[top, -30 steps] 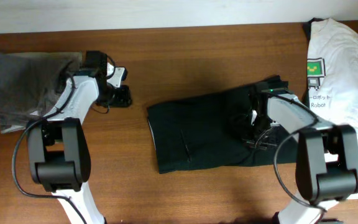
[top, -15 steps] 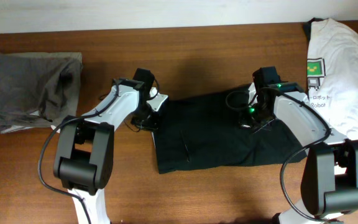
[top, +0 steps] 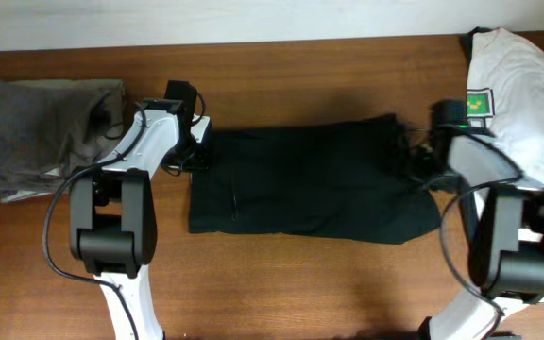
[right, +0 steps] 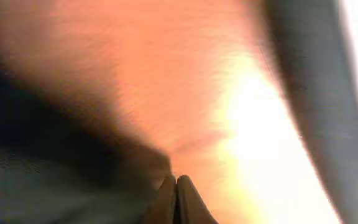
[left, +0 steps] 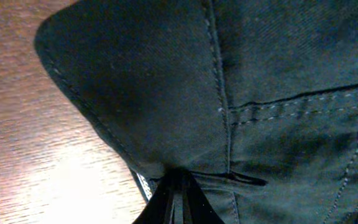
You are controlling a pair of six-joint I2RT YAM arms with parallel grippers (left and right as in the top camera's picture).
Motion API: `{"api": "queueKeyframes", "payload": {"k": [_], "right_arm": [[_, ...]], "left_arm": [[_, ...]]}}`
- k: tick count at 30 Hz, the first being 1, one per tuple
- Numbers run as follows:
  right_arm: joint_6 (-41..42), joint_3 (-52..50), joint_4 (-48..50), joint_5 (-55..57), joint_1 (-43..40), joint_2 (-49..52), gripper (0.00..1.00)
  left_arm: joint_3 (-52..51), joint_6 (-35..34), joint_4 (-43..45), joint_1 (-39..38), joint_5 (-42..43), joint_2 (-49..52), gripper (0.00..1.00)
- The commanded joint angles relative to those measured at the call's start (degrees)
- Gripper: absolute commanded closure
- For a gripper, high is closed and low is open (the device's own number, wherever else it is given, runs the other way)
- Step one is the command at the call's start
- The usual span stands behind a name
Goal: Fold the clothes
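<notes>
Spreading is judged the step in hand; black shorts [top: 310, 179] are laid flat mid-bench; left gripper [top: 196, 149] is clamped on their left edge, short of the far-left corner, right gripper [top: 421, 156] seemingly pinched on the far-right; next, one side should be carried across.

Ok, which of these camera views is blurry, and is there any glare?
Right wrist view: heavily smeared, with a washed-out glare patch on the table. Left wrist view: sharp, stitching on the black shorts crisp, mild sheen on the wood at lower left. Overhead view: clear except for the motion-blurred right arm, and evenly lit, no strong glare.
</notes>
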Motion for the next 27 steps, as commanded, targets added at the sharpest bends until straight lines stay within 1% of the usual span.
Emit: {"api": "queueKeyframes", "payload": {"k": [1,2,3,4,5,6,7,8,9,10,12,13,14,15,16,18,19,20,21,22,25,27], "right_arm": [[-5.5,3.8,-3.7,-5.6,-5.9,-2.4,0.96],[-8.5,6.1,-5.6,-12.9,-6.2,-4.0,0.92],[-11.8,9.3,-8.9,-21.4,-5.5,-6.6,0.89],[-14.2,11.7,-12.4,-27.1,-3.7,-9.0,0.86],[-14.7,12.8,-14.9,-29.9,-1.3,-10.8,0.83],[-14.7,13.0,-16.4,-31.1,1.8,-12.0,0.77],[-14.7,13.0,-17.2,-31.0,4.2,-12.1,0.75],[-14.3,12.5,-17.6,-31.0,8.9,-11.6,0.73],[-12.3,10.8,-15.9,-30.8,14.7,-9.9,0.73],[-9.7,9.5,-13.9,-28.9,18.6,-7.3,0.75],[-7.2,8.1,-11.4,-26.6,22.1,-2.8,0.82],[-7.0,7.6,-10.3,-26.0,23.1,0.0,0.85],[-5.8,7.5,-9.5,-25.8,23.4,4.7,0.89],[-4.8,7.5,-9.1,-25.3,23.3,6.9,0.91],[-3.9,7.5,-9.1,-24.5,22.7,9.0,0.92],[-3.3,7.5,-9.1,-23.7,21.9,9.6,0.92],[-3.0,7.6,-9.1,-23.5,21.4,9.6,0.92],[-3.0,7.6,-9.5,-23.4,21.2,9.6,0.92],[-3.0,7.6,-10.0,-23.4,21.1,9.6,0.92],[-3.0,7.6,-10.2,-23.4,21.1,9.6,0.92],[-3.0,7.6,-10.2,-23.4,21.2,9.6,0.93],[-3.0,7.6,-10.2,-23.5,21.2,9.6,0.93]], "left_arm": [[0.0,1.2,0.1,1.1,-6.1,3.1,0.93],[1.1,1.2,-1.2,1.1,-6.1,3.0,0.92],[4.2,1.1,-4.8,1.1,-5.8,2.3,0.87],[7.5,1.1,-8.2,1.1,-4.1,1.5,0.83],[11.6,1.1,-12.0,1.1,-1.6,0.3,0.78],[15.3,1.1,-15.6,1.1,0.3,-1.0,0.73],[17.0,1.1,-17.2,1.1,1.2,-1.8,0.67],[20.0,1.1,-21.0,1.1,2.8,-3.5,0.57],[20.8,-0.2,-24.0,1.3,3.0,-5.0,0.45],[20.8,-1.7,-26.6,2.0,3.0,-5.2,0.40],[19.3,-2.0,-28.5,4.0,4.5,-5.2,0.36],[17.7,-1.9,-28.8,6.1,7.2,-5.2,0.34],[15.2,-1.8,-28.0,8.8,9.9,-5.2,0.32],[12.4,-0.4,-27.0,11.5,14.6,-5.2,0.30],[7.0,3.3,-25.3,14.2,21.9,-5.2,0.30],[-2.0,4.6,-20.7,15.9,26.0,-5.2,0.23],[-7.3,4.6,-16.3,15.9,27.6,-5.2,0.20],[-12.0,4.6,-11.7,15.9,30.0,-5.2,0.13],[-16.1,3.5,-7.1,15.9,33.1,-5.2,0.02],[-18.6,2.3,-4.1,15.9,34.2,-5.2,0.01],[-24.1,-4.8,5.0,15.8,34.3,-5.2,0.01],[-25.4,-6.1,9.1,15.1,34.5,-5.2,0.01]]}}
